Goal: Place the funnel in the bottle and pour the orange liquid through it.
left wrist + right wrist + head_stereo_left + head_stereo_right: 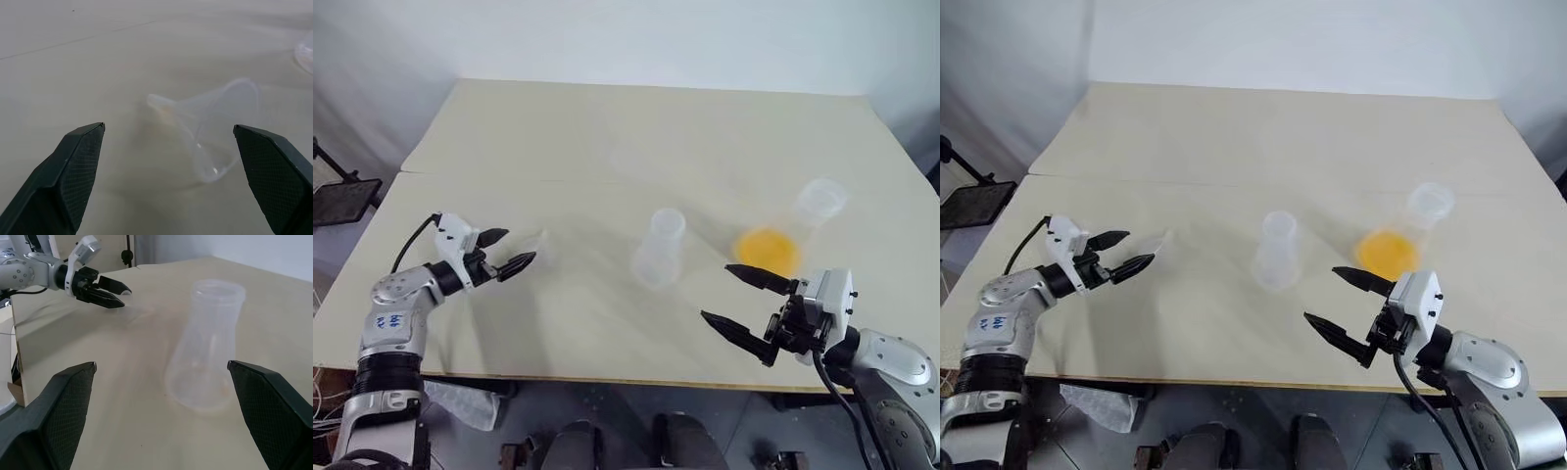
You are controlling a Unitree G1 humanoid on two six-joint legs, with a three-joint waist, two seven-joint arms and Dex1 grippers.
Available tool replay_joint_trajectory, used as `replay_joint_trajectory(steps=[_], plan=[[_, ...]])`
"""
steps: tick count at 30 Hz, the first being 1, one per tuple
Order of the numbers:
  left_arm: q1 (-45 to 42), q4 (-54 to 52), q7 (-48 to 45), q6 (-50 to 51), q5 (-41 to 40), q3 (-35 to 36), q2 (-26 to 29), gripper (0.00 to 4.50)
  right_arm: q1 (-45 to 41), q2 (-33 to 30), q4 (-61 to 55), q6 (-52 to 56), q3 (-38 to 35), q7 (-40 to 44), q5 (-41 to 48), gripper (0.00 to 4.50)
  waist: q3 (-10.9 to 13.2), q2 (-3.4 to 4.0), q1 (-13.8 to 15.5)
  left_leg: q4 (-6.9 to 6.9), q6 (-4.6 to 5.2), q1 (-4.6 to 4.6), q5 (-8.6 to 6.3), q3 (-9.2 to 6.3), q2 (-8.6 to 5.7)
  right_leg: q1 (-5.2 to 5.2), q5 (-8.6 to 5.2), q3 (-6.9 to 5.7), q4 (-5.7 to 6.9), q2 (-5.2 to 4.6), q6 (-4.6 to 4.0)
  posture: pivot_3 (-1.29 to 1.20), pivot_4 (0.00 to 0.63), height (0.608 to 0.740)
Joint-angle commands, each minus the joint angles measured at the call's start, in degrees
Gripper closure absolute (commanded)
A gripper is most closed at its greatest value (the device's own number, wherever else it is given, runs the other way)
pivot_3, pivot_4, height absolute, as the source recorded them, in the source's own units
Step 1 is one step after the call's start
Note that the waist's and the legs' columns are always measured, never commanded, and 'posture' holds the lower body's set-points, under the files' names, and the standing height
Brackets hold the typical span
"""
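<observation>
The funnel (215, 127), near-transparent, lies on its side on the tan table (607, 147), just beyond the open fingers of my left gripper (521, 245) and not touched by them. The empty clear bottle (661, 250) stands upright at the table's middle. To its right a broader clear flask (808, 211) stands, with the orange liquid (769, 250) pooled in its base. My right gripper (715, 291) hovers open near the front edge, pointing toward the bottle (208, 347), nothing between its fingers.
A seam (558, 179) runs across the table behind the bottle. The front edge (607, 380) lies close under both arms. A dark stand (342, 196) sits off the table's left side.
</observation>
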Motion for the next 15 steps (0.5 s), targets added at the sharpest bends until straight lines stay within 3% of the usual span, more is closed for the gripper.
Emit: replay_joint_trajectory(steps=[1,4,7,15], plan=[[-2.02,0.98,1.10,-1.45,1.01,-0.50,-0.83,0.02,-0.13,0.26,-2.04,-0.46,-0.96,-0.55,0.68,0.00,0.00,0.00,-0.01,0.00,0.00,0.00,0.00,0.00,0.00,0.00,0.00,0.00,0.00,0.00,0.00,0.00,0.150,0.740],[-2.92,2.09,1.64,-2.05,1.66,-0.76,-1.33,0.02,-0.05,0.34,-2.17,-0.51,-1.04,-0.83,0.70,0.00,0.00,0.00,-0.01,0.01,0.00,0.00,0.00,0.00,0.00,0.00,0.00,0.00,0.00,0.00,0.00,0.00,0.150,0.740],[-2.86,2.60,1.50,-2.45,1.97,-0.74,-0.93,0.62,0.26,0.47,-2.37,-0.58,-1.21,-1.22,0.66,0.00,0.00,0.00,-0.15,0.01,0.00,0.00,0.00,-0.01,0.00,-0.01,0.00,-0.01,0.00,0.01,0.00,0.00,0.150,0.740],[-2.64,3.54,0.13,-2.52,2.76,-0.81,1.25,3.13,0.68,0.77,-2.37,-0.96,-1.32,-1.88,0.52,0.00,0.00,0.00,-0.05,0.01,-0.01,0.00,0.00,-0.01,0.00,0.00,0.00,0.00,0.01,0.01,0.00,0.00,0.150,0.740]])
